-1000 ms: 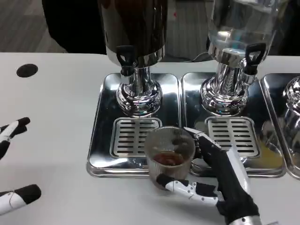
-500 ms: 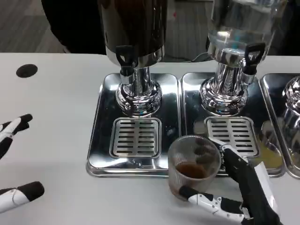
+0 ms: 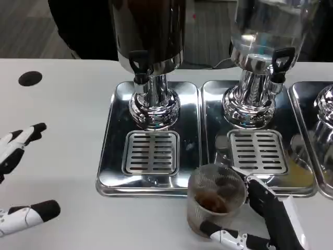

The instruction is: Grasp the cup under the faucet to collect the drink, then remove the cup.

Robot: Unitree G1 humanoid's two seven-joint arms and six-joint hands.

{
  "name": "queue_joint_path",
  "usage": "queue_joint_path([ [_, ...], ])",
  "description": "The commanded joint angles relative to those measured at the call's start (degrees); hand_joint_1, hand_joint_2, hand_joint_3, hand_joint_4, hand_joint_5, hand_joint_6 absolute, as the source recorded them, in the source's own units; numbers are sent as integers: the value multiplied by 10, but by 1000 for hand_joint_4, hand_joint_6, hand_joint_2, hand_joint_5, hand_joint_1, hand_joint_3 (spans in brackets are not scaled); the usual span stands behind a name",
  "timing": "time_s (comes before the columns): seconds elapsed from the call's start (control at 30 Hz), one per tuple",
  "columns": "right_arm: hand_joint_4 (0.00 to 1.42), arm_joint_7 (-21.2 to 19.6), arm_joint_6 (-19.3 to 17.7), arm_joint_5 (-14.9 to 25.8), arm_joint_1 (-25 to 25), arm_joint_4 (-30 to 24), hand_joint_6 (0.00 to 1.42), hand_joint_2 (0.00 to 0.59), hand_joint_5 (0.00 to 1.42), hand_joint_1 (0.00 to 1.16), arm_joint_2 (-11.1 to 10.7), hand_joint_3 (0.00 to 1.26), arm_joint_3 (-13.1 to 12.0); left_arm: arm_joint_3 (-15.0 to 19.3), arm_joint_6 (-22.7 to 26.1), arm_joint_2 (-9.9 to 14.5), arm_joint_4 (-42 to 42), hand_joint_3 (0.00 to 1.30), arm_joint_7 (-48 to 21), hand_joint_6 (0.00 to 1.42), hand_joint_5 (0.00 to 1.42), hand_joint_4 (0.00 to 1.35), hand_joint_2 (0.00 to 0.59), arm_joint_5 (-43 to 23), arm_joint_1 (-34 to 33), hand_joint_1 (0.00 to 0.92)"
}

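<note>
Waiting with its fingers apart over the white table (image 3: 62,104) is the left hand (image 3: 21,177), while the right hand (image 3: 260,219) holds the cup (image 3: 214,200) with drink in it, off the silver tray (image 3: 112,177), ready to be set down gently.

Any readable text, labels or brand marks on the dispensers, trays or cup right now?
None: no text, number or sign can be read.
Dark dispenser: no label visible.
Clear dispenser: no label visible.
Drip trays: plain metal.
Cup, held by the right hand: unmarked.
</note>
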Motion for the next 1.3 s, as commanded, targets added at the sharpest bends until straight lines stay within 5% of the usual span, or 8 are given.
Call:
queue_joint_path([
  [0.03, 429, -7, -43, 8, -10, 15, 503, 209, 498, 870, 9, 366, -7, 0, 9, -2, -13, 0, -7, 0, 0, 0, 0, 3, 5, 0],
  [0.67, 444, -85, -78, -74, -41, 103, 529, 204, 514, 888, 21, 373, -11, 7, 10, -5, -24, 0, -6, 0, 0, 0, 0, 2, 17, 0],
  [1.07, 443, -166, -77, -148, -34, 93, 532, 205, 520, 894, 12, 386, 0, 9, 11, -6, -31, 0, -6, 0, 0, 0, 0, 0, 22, 0],
  [1.3, 300, -203, -72, -179, -23, 73, 517, 202, 383, 885, 5, 291, 10, 7, 13, -7, -31, 0, -6, 0, 0, 0, 0, -1, 19, 0],
])
